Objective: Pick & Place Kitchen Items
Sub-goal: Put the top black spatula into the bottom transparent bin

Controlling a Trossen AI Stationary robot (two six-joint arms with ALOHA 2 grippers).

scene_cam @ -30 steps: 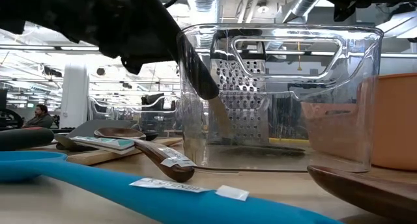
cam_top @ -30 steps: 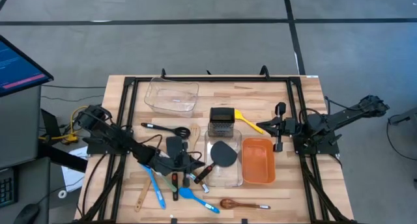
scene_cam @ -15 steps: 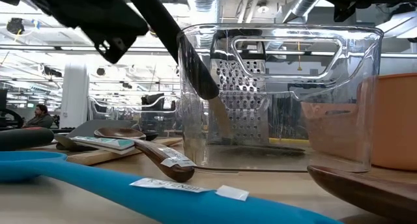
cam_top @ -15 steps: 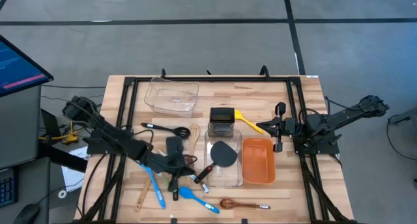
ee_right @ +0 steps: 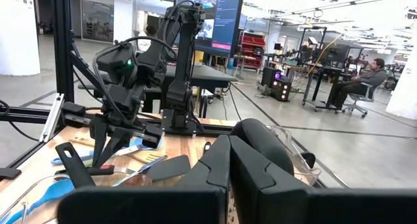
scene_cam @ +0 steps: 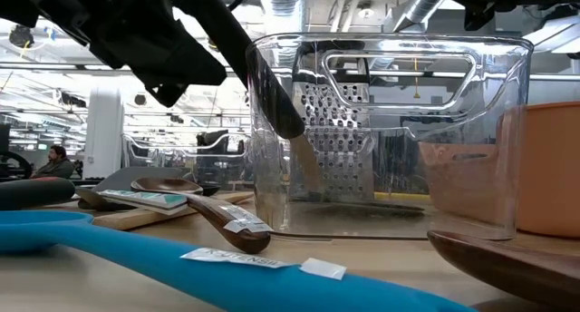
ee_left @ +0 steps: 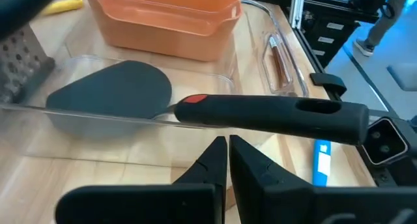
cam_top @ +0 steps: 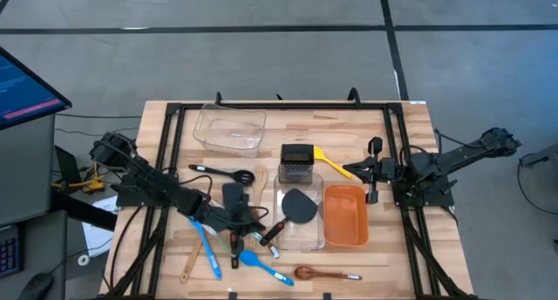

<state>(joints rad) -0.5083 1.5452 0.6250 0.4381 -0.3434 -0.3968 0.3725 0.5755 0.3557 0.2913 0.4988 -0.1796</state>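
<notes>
**Both grippers closed and empty; black turner propped in the clear tub**

The left gripper (cam_top: 247,227) hovers with its fingers (ee_left: 212,160) pressed together, holding nothing, just above the handle of the black turner (ee_left: 195,107). That turner has a broad, rounded dark-grey blade, a red collar and a thick black handle. Its blade lies inside the clear tub (cam_top: 299,235) near the middle of the table's front edge, and the handle leans out over the tub's rim. An orange tub (cam_top: 345,216) sits just beside the clear one, on its right. A steel box grater (cam_top: 297,163) stands just behind the clear tub. Blue spoons (cam_top: 209,250) and wooden spoons lie scattered near the front-left corner. The right gripper (cam_top: 362,169), pinched closed and empty, waits near the right edge.
</notes>
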